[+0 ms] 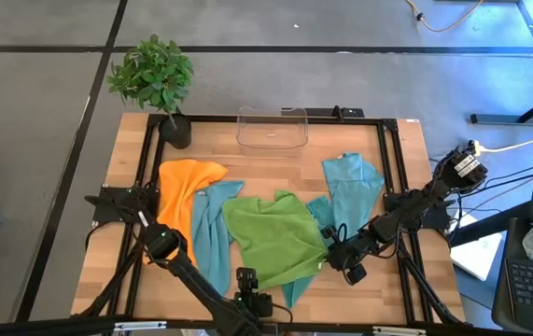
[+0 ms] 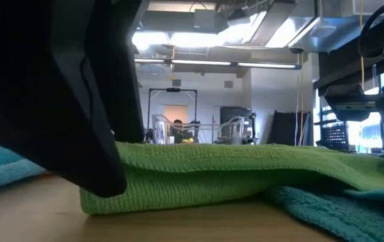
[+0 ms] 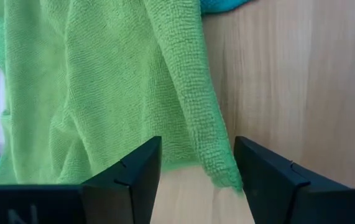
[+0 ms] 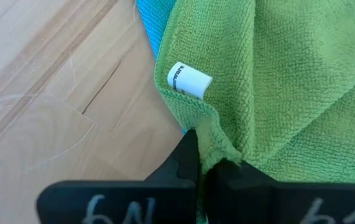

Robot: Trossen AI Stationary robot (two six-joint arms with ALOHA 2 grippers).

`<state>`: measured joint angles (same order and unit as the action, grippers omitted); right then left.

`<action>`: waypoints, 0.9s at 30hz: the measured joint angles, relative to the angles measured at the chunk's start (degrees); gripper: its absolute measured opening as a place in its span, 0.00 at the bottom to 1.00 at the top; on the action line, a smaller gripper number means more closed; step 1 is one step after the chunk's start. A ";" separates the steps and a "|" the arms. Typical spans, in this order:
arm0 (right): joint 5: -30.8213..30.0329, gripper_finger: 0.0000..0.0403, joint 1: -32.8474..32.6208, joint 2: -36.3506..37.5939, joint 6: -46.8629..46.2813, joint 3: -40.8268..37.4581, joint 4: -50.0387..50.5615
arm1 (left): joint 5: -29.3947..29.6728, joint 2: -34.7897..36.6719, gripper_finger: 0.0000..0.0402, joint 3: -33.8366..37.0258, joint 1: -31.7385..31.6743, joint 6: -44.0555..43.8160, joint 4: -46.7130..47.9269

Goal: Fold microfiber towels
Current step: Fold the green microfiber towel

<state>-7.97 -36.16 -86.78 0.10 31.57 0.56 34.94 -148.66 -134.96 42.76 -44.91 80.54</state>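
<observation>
A lime green towel (image 1: 275, 238) lies crumpled at the table's middle, partly over a teal towel (image 1: 212, 233). An orange towel (image 1: 182, 191) lies at the left and another teal one (image 1: 350, 187) at the right. My left gripper (image 3: 197, 165) is open at the green towel's near edge. Its fingers stand on either side of a near corner (image 3: 221, 171) that lies on the wood. I cannot tell whether they touch it. My right gripper (image 4: 202, 165) is shut on the green towel's right side. My right gripper pinches the green towel's hemmed edge (image 4: 213, 149) between its two fingers, a little way from the white label (image 4: 189, 79) at the corner. The fingers slant down from the table's right. The hem puckers into them, and the rest of the towel lies on the table.
A clear plastic bin (image 1: 273, 126) stands at the far edge. A potted plant (image 1: 154, 79) stands at the far left corner. A black frame (image 1: 392, 177) runs along the table's sides. Bare wood (image 1: 266, 177) shows between the towels and the bin.
</observation>
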 joint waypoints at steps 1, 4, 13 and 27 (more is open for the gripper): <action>0.01 0.01 0.00 0.00 0.00 0.00 -0.01 | 0.01 0.00 0.48 0.00 0.00 -0.37 -0.21; 0.00 0.01 0.00 0.00 0.00 0.00 0.00 | -0.27 0.00 0.48 0.00 0.00 -1.63 -0.21; 0.01 0.01 0.00 0.00 0.12 0.00 -0.01 | -2.51 0.00 0.44 0.00 0.00 -2.66 -0.22; 0.00 0.01 -0.02 0.00 0.18 0.00 0.00 | -2.47 0.00 0.28 0.00 -0.13 -2.95 -0.22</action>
<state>-7.97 -36.18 -86.78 0.28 31.57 0.56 32.47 -148.66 -134.96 42.63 -47.86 80.32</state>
